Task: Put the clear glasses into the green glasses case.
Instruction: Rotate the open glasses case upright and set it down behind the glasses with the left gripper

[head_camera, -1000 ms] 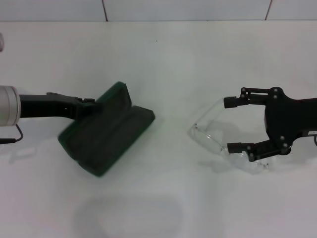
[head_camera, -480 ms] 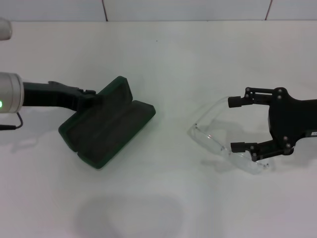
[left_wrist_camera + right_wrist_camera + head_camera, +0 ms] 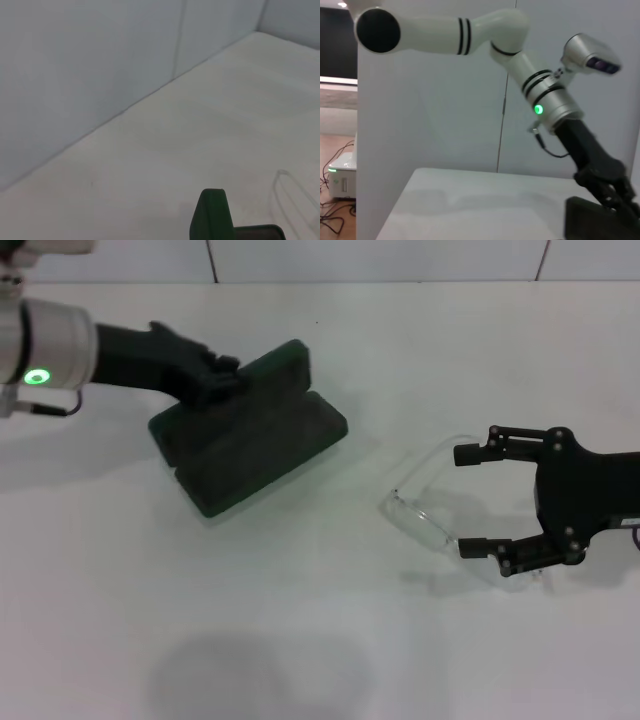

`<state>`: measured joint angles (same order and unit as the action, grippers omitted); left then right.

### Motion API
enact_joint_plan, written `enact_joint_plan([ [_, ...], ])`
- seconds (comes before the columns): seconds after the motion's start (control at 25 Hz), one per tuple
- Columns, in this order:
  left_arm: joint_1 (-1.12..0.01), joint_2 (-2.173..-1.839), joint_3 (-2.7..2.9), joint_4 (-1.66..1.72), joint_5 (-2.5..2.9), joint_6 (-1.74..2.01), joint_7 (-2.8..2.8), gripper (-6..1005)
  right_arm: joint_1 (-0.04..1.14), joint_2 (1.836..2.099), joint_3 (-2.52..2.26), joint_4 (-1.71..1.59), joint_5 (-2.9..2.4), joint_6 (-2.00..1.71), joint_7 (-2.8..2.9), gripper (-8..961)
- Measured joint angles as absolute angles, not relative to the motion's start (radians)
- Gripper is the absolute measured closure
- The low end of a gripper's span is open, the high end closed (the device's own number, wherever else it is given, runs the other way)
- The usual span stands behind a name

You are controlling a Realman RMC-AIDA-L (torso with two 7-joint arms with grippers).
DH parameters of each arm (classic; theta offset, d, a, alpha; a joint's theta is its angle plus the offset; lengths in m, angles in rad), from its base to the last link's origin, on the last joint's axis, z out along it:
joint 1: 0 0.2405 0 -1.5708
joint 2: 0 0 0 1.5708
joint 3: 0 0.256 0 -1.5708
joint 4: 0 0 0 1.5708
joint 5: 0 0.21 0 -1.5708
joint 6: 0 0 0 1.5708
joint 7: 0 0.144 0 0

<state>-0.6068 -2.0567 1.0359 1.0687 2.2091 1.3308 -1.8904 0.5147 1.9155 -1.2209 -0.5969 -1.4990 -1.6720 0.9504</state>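
dark green case (image 3: 255, 435), clear glasses (image 3: 430, 505)

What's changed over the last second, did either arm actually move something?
The left gripper, shut on the green glasses case, has carried the open case up off the table, away from the robot and slightly toward the right arm. The right gripper has barely shifted and stays open above the clear glasses, which lie where they were.

My left gripper (image 3: 222, 380) clamps the far edge of the open green glasses case (image 3: 250, 430), far left. My right gripper (image 3: 468, 500) hovers above the clear glasses (image 3: 428, 512) with fingers spread.
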Motion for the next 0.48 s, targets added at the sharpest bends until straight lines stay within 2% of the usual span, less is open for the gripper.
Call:
enact_joint_plan([
  [0.16,-0.680,-2.082,1.061,1.022,2.252,1.317,-1.744,749,0.507,1.927,-1.221,-0.588,-1.499,-1.669,0.943,83],
  [0.48,-0.791,-2.086,1.209,0.960,2.243,1.267,-1.668,723,0.446,1.960,-1.221,-0.589,-1.492,-1.668,0.898,83],
])
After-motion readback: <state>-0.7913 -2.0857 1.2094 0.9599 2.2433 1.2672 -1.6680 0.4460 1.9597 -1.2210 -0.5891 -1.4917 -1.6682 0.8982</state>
